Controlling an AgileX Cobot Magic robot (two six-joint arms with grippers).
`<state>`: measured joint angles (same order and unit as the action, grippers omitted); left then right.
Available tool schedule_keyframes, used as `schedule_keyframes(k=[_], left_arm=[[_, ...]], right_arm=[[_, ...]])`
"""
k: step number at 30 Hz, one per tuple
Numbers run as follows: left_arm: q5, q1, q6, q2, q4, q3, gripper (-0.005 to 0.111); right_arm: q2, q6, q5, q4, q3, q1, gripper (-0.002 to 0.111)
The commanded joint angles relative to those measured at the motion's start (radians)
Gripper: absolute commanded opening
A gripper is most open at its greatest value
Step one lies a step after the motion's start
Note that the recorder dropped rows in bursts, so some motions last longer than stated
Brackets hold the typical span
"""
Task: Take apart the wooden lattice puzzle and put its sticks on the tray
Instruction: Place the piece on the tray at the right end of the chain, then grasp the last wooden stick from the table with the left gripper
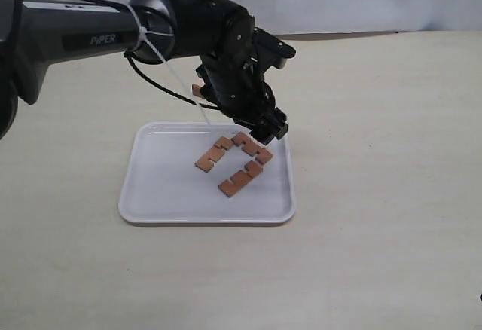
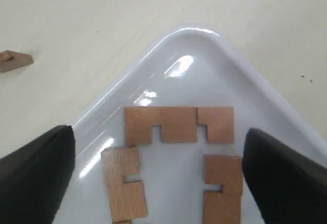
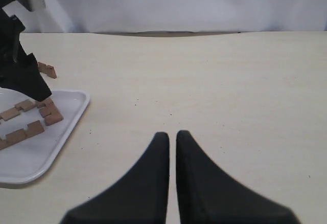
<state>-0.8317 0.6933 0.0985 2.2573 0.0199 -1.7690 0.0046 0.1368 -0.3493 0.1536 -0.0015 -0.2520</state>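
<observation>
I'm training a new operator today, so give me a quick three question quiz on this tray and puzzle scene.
1. How many wooden sticks lie on the white tray?
2. True or false: the left end effector is clamped on a stick.
3. Where is the leftover wooden piece? A on the table, off the tray; B in the right end effector; C stacked on the tray.
Key: 1 three; 2 false, it hangs open over the tray; 3 A.
</observation>
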Motion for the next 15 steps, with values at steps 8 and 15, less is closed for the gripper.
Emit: schedule_keyframes(k=[8, 15], left_arm=[[0.088, -0.024, -0.075, -0.02, 0.025, -0.002, 0.082], [0.265, -0.095, -0.382, -0.02, 0.13, -0.002, 0.082]], right_arm=[[-0.005, 0.005, 0.006, -0.001, 0.002, -0.001, 0.005], [-0.005, 0.005, 0.006, -0.001, 0.002, -0.001, 0.005]])
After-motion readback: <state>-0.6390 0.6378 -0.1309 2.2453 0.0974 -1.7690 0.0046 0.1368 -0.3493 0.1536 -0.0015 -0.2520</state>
